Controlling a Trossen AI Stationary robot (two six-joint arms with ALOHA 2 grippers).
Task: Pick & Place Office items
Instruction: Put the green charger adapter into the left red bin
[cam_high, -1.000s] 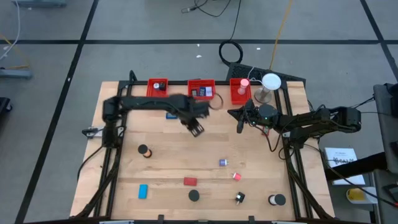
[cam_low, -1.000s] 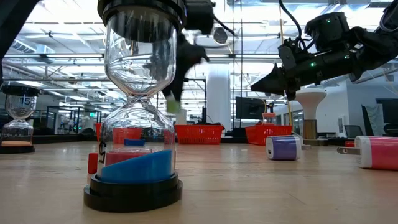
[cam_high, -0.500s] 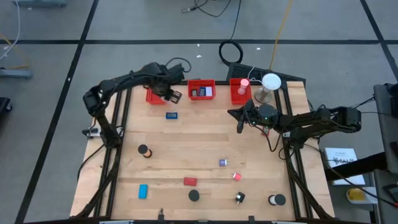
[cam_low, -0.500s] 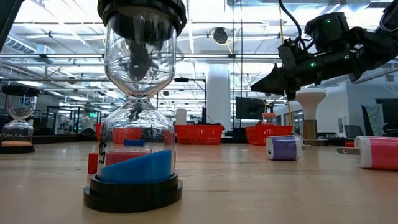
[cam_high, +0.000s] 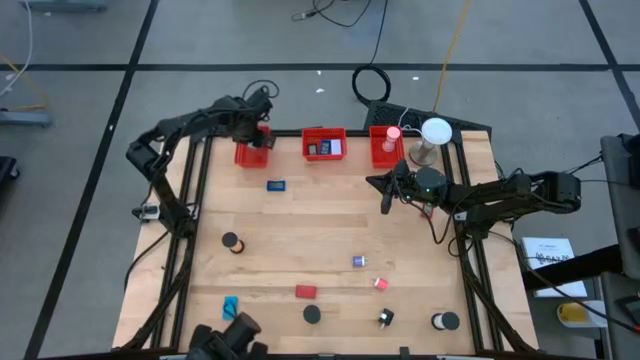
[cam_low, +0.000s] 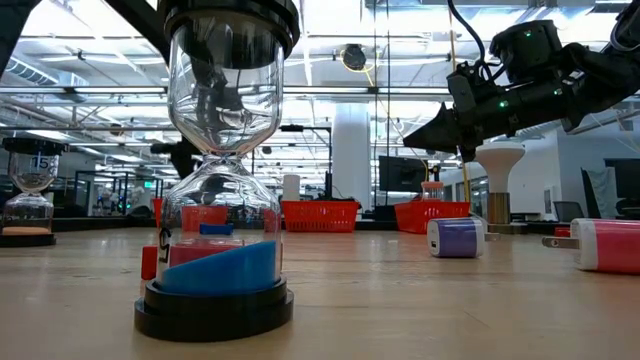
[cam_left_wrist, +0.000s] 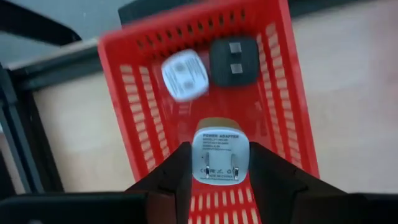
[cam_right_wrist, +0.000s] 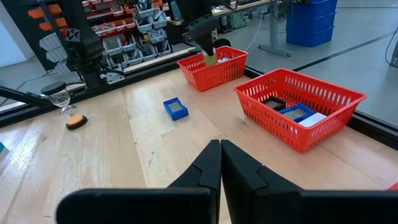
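Jaws of my left gripper (cam_left_wrist: 219, 163) are pinching a white charger (cam_left_wrist: 220, 157) above the leftmost red bin (cam_left_wrist: 143, 118), inside its walls; right gripper (cam_right_wrist: 220, 163) is hanging shut, well apart.

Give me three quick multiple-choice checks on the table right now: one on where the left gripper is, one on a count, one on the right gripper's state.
1. Where is the left gripper?
A. Over the leftmost red bin
B. Over the blue block on the table
C. Beside the lamp

2. How many red bins stand along the far edge?
A. Two
B. Three
C. Five

3. What state is the right gripper in?
A. Holding a blue block
B. Wide open
C. Shut and empty

Answers:
1. A: the left wrist view looks down into the leftmost red bin, with a white charger between the fingers.
2. B: the high view shows three.
3. C: its fingers meet with nothing between them.
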